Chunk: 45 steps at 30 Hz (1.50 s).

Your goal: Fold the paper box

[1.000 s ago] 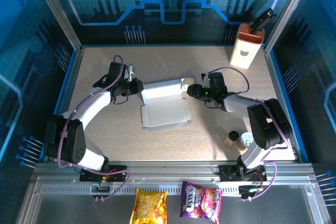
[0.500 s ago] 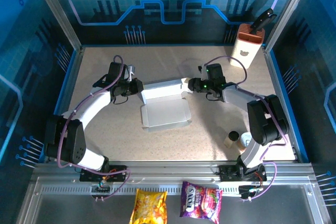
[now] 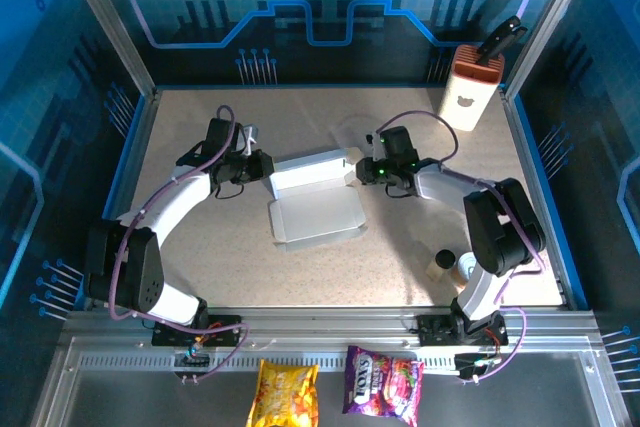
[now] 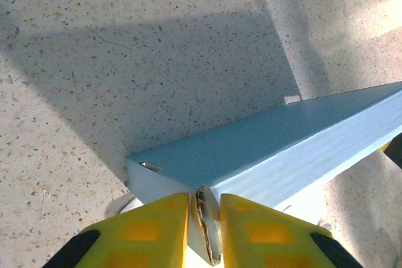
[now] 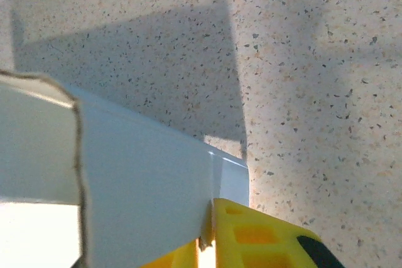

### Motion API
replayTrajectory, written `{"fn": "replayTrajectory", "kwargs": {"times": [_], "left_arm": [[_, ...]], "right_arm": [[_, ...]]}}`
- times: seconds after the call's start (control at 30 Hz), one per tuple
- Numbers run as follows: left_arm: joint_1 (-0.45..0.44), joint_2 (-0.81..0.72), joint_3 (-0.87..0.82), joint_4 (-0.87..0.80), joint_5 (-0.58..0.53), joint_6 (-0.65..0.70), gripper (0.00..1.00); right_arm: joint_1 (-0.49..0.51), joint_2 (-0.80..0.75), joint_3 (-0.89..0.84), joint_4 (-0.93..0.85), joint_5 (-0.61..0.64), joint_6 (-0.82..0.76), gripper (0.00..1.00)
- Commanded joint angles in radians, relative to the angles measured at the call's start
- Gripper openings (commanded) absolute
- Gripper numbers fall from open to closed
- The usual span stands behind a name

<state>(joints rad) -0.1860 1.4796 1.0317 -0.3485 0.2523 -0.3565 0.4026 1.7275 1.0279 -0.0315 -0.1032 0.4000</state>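
The paper box [image 3: 313, 215] lies mid-table as a pale shallow tray, its lid panel [image 3: 310, 169] standing up along the far side. My left gripper [image 3: 262, 169] is shut on the left end of that raised panel. In the left wrist view the yellow fingers [image 4: 151, 227] pinch a doubled cardboard edge, with the left gripper [image 4: 205, 204] centred on it and the box [image 4: 282, 149] stretching away to the right. My right gripper [image 3: 360, 169] is at the panel's right end. In the right wrist view the right gripper [image 5: 204, 243] is shut on a thin side flap of the box [image 5: 138, 186].
A tall white-and-orange container [image 3: 467, 87] stands at the back right corner. A small can [image 3: 468, 268] and a short brown cylinder [image 3: 440, 264] sit near the right arm's base. Two snack bags [image 3: 283, 392] [image 3: 383, 382] lie outside the front rail.
My right gripper turned at the box's right end and closed on its side flap. The left gripper kept its hold and did not move.
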Motion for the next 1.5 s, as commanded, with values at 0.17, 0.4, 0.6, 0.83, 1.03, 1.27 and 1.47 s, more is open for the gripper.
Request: {"fn": "replayTrajectory", "kwargs": {"times": [0.17,0.4,0.6,0.83,1.03,1.27,1.47], "left_arm": [[-0.013,-0.048,0.013,-0.108,0.118,0.026,0.25],[-0.037,-0.113,-0.012,-0.159,0.259,0.031,0.43],[-0.062,-0.110,-0.029,-0.167,0.355,0.030,0.56],[-0.082,-0.084,-0.039,-0.175,0.423,0.028,0.69],[-0.084,-0.083,-0.052,-0.138,0.370,-0.015,0.63],[-0.084,-0.041,-0.044,-0.090,0.316,-0.056,0.47],[-0.088,-0.008,-0.057,-0.055,0.287,-0.073,0.39]], "right_arm": [[0.081,-0.022,0.059,-0.077,0.114,0.073,0.09],[0.083,0.041,0.142,-0.068,0.035,-0.096,0.07],[0.115,0.063,0.152,-0.017,-0.058,-0.331,0.06],[0.142,0.117,0.212,-0.080,-0.061,-0.429,0.06],[0.179,0.126,0.219,-0.093,-0.055,-0.445,0.05],[0.218,0.124,0.229,-0.097,-0.060,-0.397,0.05],[0.258,0.120,0.232,-0.112,-0.045,-0.363,0.05]]}}
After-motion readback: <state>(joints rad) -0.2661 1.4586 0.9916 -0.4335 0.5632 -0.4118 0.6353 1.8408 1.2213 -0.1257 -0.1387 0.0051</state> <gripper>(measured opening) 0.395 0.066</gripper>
